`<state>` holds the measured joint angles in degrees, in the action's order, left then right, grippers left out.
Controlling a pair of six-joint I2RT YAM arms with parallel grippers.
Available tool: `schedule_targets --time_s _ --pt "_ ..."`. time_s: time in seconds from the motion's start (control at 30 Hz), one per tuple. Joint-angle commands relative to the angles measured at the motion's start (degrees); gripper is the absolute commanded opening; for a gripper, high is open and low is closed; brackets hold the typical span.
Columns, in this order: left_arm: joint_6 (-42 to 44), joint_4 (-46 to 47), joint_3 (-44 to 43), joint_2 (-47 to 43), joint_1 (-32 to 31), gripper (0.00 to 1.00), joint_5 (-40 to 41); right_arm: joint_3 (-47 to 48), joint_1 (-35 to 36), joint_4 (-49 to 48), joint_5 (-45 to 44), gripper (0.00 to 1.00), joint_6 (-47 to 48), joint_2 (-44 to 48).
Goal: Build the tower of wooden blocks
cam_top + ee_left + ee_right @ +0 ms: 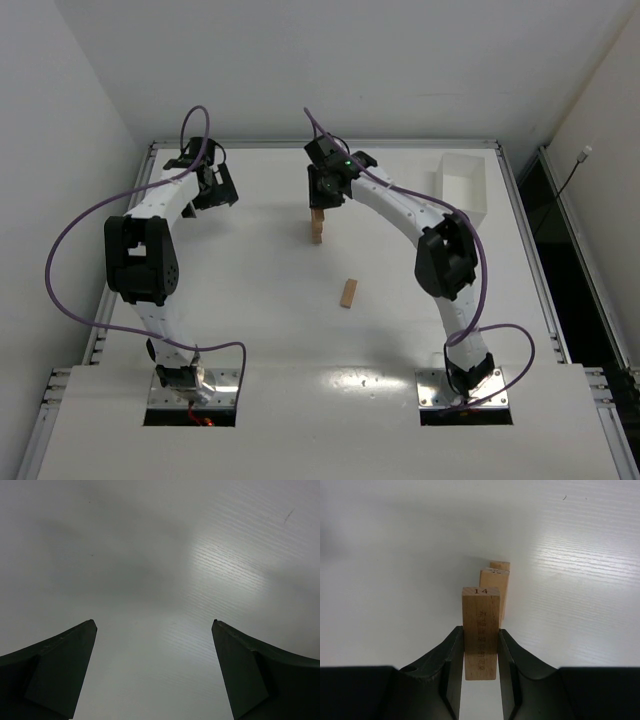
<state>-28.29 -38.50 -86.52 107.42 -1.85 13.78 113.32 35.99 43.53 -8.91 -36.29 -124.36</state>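
Note:
My right gripper [481, 634] is shut on a tan wood block [480, 611] marked "14" and holds it just above the tower. The tower [318, 228] is a short stack of tan blocks at the table's middle back; in the right wrist view its upper blocks [496, 582] show right behind the held block. From above, the right gripper [322, 196] sits over the tower's top. One loose wood block [348, 293] lies flat nearer the table's middle. My left gripper [214, 190] is at the back left, open and empty, with only bare table between its fingers [75, 660].
A white rectangular tray [462, 185] stands at the back right. The table's raised rim [330, 143] runs along the back edge, close behind both grippers. Purple cables loop over both arms.

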Motion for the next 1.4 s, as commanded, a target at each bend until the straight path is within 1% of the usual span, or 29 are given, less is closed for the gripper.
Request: schedule_targets --time_s 0.0,0.37,0.63,0.7,0.73,0.8,0.83,0.87,0.9,0.93,1.0,1.07,1.1,1.13,1.2,1.23,1.3,1.37 --pt "0.34 0.27 -2.16 -0.90 -0.53 1.00 0.11 2.96 -0.04 -1.52 0.03 0.00 -1.76 -0.54" --pt "0.34 0.27 -3.22 0.16 -0.53 1.00 -0.95 3.58 -0.04 -3.10 0.56 0.00 -0.18 -2.30" --pt "0.34 0.27 -3.22 0.69 -0.53 1.00 -1.47 3.58 -0.04 -3.62 1.17 0.05 0.35 -3.35" --pt "0.34 0.27 -3.22 0.69 -0.53 1.00 -1.48 3.58 -0.04 -3.63 1.17 0.09 0.35 -3.87" --pt "0.34 0.27 -3.22 0.69 -0.53 1.00 -1.48 3.58 -0.04 -3.63 1.17 0.09 0.35 -3.88" --pt "0.34 0.27 -3.22 0.69 -0.53 1.00 -1.48 3.58 -0.04 -3.63 1.17 0.14 0.35 -3.88" --pt "0.34 0.27 -3.22 0.69 -0.53 1.00 -1.48 3.58 -0.04 -3.63 1.17 0.21 0.87 -3.88" --pt "0.34 0.27 -3.22 0.69 -0.53 1.00 -1.48 3.58 -0.04 -3.63 1.17 0.21 0.87 -3.88" --pt "0.34 0.27 -3.22 1.21 -0.53 1.00 -1.48 3.58 -0.04 -3.63 1.17 0.23 0.87 -3.88" --pt "0.34 0.27 -3.22 1.22 -0.53 1.00 -1.48 3.58 -0.04 -3.63 1.78 0.31 0.87 -3.88" --pt "0.34 0.27 -3.22 1.22 -0.53 1.00 -1.48 3.58 -0.04 -3.63 1.79 0.31 0.87 -3.88" --pt "0.34 0.27 -3.22 1.22 -0.53 1.00 -1.48 3.58 -0.04 -3.63 1.79 0.40 1.40 -3.88" --pt "0.34 0.27 -3.22 1.22 -0.53 1.00 -1.48 3.58 -0.04 -3.63 1.79 0.42 1.40 -3.88" --pt "0.34 0.27 -3.22 1.22 -0.53 1.00 -1.48 3.58 -0.04 -3.63 1.79 0.42 1.40 -3.88" --pt "0.34 0.27 -3.22 1.22 -0.53 1.00 -1.48 3.58 -0.04 -3.63 1.79 0.46 1.92 -3.88" --pt "0.34 0.27 -3.22 1.22 -0.53 1.00 -1.48 3.58 -0.04 -4.23 2.83 0.50 1.93 -3.88" --pt "0.34 0.27 -3.22 1.22 -1.05 1.00 -1.48 3.58 -0.04 -4.85 4.15 0.55 4.29 -3.35" --pt "1.05 0.27 -3.22 0.69 -1.05 1.00 -1.48 4.10 -0.04 -5.47 5.38 0.58 6.49 -0.72"
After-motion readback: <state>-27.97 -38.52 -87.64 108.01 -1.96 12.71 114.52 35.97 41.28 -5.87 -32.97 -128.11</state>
